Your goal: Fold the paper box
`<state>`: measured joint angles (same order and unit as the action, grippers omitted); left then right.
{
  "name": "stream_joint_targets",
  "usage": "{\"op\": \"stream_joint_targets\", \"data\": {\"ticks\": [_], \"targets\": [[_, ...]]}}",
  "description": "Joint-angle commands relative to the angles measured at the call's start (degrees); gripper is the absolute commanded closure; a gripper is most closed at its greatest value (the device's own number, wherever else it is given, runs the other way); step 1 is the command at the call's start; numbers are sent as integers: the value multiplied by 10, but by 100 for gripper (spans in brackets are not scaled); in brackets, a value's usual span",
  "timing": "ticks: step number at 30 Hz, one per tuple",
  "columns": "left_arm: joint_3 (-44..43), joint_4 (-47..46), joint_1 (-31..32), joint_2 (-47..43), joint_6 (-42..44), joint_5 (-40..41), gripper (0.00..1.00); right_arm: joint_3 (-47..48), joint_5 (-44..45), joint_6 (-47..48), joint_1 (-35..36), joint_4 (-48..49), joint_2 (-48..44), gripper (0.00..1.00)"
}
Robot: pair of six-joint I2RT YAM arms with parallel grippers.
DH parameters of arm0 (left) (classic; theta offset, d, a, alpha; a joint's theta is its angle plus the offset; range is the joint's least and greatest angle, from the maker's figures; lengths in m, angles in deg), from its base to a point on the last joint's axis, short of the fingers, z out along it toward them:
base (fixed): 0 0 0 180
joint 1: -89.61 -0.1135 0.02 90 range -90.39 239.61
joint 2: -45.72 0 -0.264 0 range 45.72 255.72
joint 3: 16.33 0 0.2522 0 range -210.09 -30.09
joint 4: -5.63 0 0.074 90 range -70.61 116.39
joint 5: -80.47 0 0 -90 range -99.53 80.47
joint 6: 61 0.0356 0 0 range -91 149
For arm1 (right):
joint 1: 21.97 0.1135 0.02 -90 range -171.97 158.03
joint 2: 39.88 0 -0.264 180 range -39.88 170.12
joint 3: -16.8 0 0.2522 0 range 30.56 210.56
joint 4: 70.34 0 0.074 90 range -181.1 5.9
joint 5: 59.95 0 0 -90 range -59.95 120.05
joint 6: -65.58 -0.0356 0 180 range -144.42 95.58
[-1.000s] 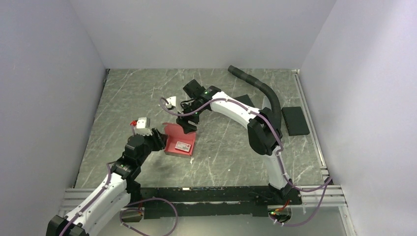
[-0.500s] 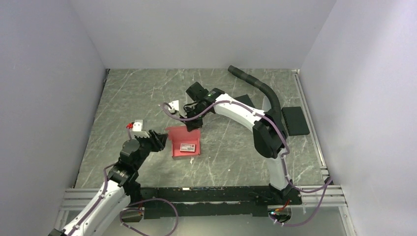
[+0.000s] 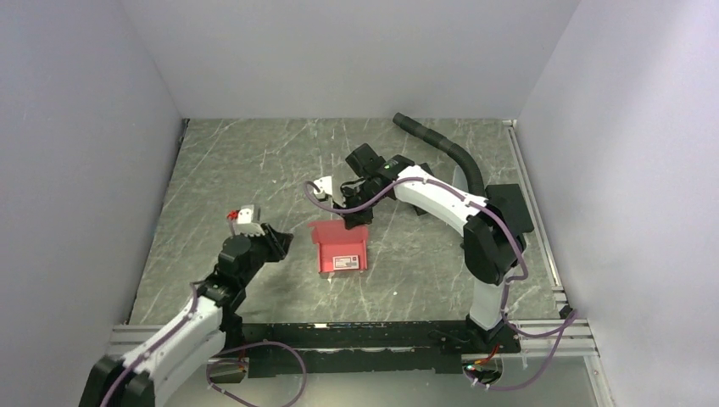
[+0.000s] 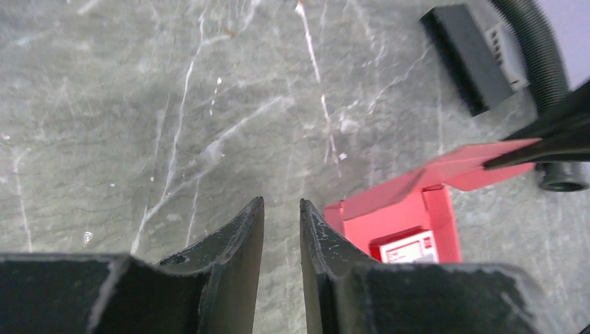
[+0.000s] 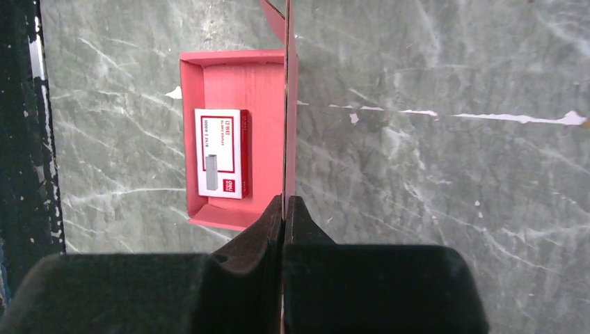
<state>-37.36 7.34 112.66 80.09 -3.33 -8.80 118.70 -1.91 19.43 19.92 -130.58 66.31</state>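
Top view first: the box [image 3: 341,248] is found near the middle of the bench [image 3: 220,170], lying open with its mouth up. Its rear flap [image 3: 335,227] is pinched by the right hand [image 3: 353,222], which is reached in from behind. That grip is judged a way to swing the flap over as a lid. The left hand [image 3: 278,241] is parked just left of the box, apart from it, probably so a side wall can be braced when needed. A black hose [image 3: 441,144] is curved along the far right, well clear.

Over to the left wrist: the left fingers [image 4: 243,236] are drawn nearly together, a thin gap is left between them and nothing is held. The box is seen to the right, its flap raised and slanted and nipped at the far end by dark fingertips. A black block [image 4: 469,59] is noted beyond.

Now the right wrist: the right hand is clenched on the flap, which is shown edge-on as a thin red line. Beside it, low walls are seen folded up around a shallow tray. The card stock is matte pink-red. A small white-and-red carton [image 5: 221,153] is laid inside. Whether the flap's crease is fully formed cannot be told from here.
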Motion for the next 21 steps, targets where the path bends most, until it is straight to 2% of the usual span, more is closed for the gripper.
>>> {"op": "stream_joint_targets", "data": {"ticks": [1,5,9,16,21], "targets": [[-5,-181,-2,149,26,-35,69,-7,-19,15,-5,8,-14,100],[-35,-280,-3,281,69,-114,69,-4,-23,20,-6,4,-13,100],[-38,-344,-3,347,103,-184,69,-6,-33,35,-11,-5,-17,100],[-30,-323,-3,327,158,-218,67,-34,-50,127,-20,-31,-42,100],[-18,-352,-2,321,187,-269,64,-53,-57,179,-28,-44,-62,100]]}}
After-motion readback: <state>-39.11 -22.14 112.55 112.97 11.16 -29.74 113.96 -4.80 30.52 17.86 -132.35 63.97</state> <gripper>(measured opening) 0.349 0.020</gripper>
